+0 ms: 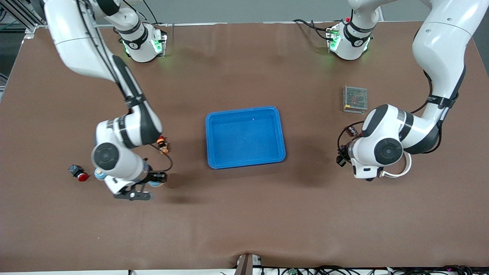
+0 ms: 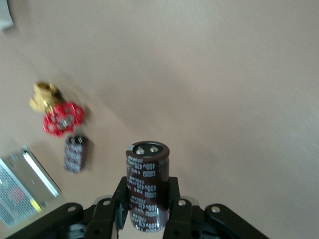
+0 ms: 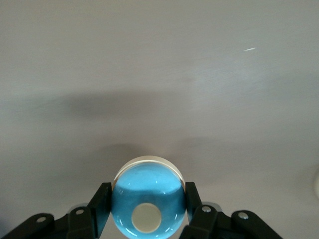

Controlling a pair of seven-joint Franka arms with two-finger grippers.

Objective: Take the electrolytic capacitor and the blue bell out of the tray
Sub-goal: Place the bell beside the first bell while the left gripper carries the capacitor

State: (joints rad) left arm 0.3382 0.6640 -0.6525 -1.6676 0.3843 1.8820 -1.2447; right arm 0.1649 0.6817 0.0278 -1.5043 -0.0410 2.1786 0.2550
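Observation:
A dark brown capacitor (image 2: 147, 184) with white print stands between the fingers of my left gripper (image 2: 147, 194), which is shut on it above the bare table top. In the front view that hand is tucked under the left arm's wrist (image 1: 376, 151), toward the left arm's end of the table. My right gripper (image 3: 148, 204) is shut on a round blue bell (image 3: 148, 199) with a pale button at its middle. In the front view the right gripper (image 1: 156, 180) is low over the table toward the right arm's end, with a sliver of the bell (image 1: 156, 184) showing.
A blue tray (image 1: 244, 109) lies mid-table between the arms. A metal mesh box (image 1: 355, 99) sits near the left arm; beside it lie a red-handled brass valve (image 2: 60, 117) and another dark capacitor (image 2: 76, 154). A red push button (image 1: 78, 172) and an orange part (image 1: 163, 145) lie near the right arm.

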